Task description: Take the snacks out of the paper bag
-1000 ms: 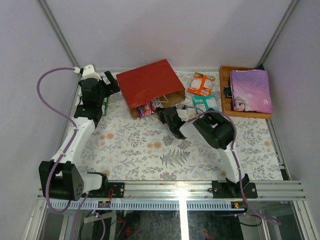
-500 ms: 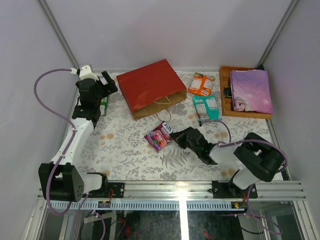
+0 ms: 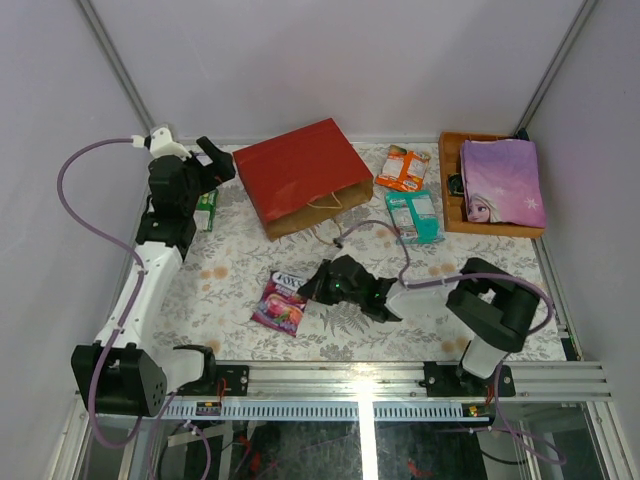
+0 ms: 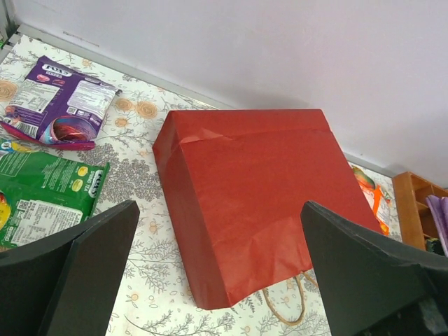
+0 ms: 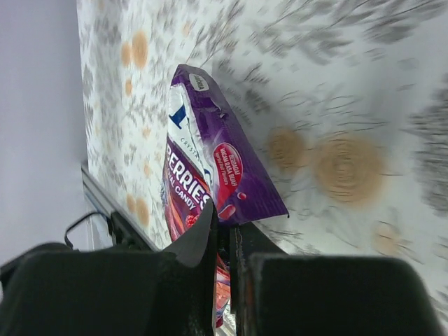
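With our right claw (image 3: 309, 291) clenched on the purple packet (image 3: 281, 303) near the front of the table (image 3: 240, 262), well clear of the bag (image 3: 300, 175), we should lay it flat before letting go, while our left claw (image 3: 214, 164) hangs wide open.

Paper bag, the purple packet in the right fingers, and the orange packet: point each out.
paper bag (image 3: 300, 172), top view, middle of its red side.
purple packet (image 3: 281, 303), top view, centre of its printed face.
orange packet (image 3: 403, 168), top view, centre.

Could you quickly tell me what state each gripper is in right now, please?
Left gripper: open, holding nothing.
Right gripper: shut on the purple packet.
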Controlling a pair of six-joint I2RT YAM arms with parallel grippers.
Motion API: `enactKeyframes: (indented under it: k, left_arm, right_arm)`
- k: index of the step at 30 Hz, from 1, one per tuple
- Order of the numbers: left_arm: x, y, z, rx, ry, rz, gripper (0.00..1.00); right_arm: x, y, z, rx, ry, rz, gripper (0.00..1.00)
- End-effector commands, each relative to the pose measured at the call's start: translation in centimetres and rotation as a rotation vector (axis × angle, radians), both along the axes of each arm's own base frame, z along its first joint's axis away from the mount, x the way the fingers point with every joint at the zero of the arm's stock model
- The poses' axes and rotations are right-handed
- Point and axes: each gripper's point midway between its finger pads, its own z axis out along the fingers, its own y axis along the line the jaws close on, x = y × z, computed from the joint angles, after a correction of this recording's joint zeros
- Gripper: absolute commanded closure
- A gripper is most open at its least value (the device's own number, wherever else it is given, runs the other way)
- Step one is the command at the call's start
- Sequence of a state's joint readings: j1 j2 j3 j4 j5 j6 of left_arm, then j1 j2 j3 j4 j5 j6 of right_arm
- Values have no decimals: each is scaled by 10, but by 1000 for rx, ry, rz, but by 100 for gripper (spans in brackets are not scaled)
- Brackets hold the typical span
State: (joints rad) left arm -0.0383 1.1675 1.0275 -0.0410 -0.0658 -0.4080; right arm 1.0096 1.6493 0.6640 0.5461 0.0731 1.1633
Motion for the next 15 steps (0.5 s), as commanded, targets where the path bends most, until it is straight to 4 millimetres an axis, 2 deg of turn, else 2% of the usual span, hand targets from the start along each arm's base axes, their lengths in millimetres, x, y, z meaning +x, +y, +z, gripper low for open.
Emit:
enactKeyframes:
  k: [1,8,13,15]
  left_arm:
    - [-7,0,25,-34,-19,4,0]
    - [-25,-4,53,-50,-59,-19,0]
    - [-39,-9,70,-51,-70,-48,0]
    - [-44,-12,76,-58,-76,-65,0]
  right_arm:
    - [-25,49,7,10,-39,216,100]
    - [-35,102,10,-41,-76,373,100]
    - [-16,133,12,-11,-97,334,100]
    - [-5,149,20,8,-121,317,100]
